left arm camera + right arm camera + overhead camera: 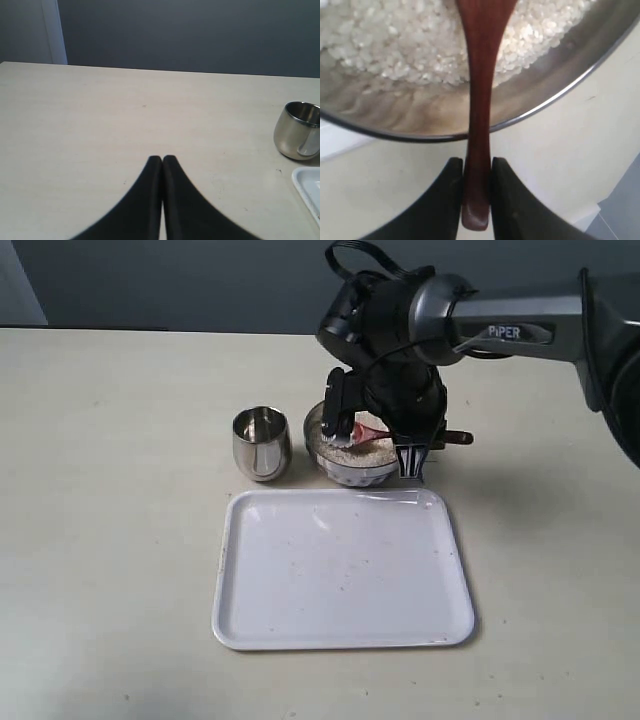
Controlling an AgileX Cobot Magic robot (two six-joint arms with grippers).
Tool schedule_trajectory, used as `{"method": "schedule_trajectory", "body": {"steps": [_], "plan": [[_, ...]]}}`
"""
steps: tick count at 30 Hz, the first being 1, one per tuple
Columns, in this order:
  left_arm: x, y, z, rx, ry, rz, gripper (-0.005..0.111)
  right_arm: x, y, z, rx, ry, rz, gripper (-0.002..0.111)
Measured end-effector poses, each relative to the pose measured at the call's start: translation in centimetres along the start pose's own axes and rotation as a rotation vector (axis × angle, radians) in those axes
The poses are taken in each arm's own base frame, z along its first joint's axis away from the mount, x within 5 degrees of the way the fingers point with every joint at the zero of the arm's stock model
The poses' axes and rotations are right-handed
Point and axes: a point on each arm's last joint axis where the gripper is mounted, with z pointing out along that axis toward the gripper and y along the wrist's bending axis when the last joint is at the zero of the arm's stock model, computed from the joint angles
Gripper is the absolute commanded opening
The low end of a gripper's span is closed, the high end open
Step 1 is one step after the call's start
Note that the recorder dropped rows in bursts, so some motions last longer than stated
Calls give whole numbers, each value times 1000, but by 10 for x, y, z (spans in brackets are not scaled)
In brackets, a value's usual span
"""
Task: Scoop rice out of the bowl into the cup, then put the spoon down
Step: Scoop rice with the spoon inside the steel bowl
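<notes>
Found the right gripper (476, 165) closed partway onto the spoon (480, 75), both jaws pressed flat against the slim handle close to its tail end. Traced the handle outward over the rim of the bowl (420, 117) to the head, which is down in the rice (395, 45). Located the bowl just beside the cup (262, 443), both at the far edge of the white tray (340, 580). Found the left gripper (162, 160) shut, holding nothing, over the table (100, 115) and well apart from the work.

Handling, by judgement only:
- Spoon: light, stiff, smooth-finished. Likely to pivot or slip between the jaws once the head is loaded, given the long lever from a tail-end hold.
- Rice: loose and free-running, prone to spill at any tilt.
- Cup: light, round-bellied, wide-mouthed, and easily nudged.

Not verified:
- Spoon head: cut off at the frame edge in the right wrist view and masked by the arm in the exterior view.
- Load on the spoon: cannot tell.
- Contents of the cup: cannot tell.
</notes>
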Motion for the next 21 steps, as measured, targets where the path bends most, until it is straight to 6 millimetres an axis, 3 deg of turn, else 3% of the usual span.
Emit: {"method": "schedule_trajectory", "body": {"steps": [21], "plan": [[0,0,0,0,0,2,1,6,-3,-11,11,-24,26,-1]]}}
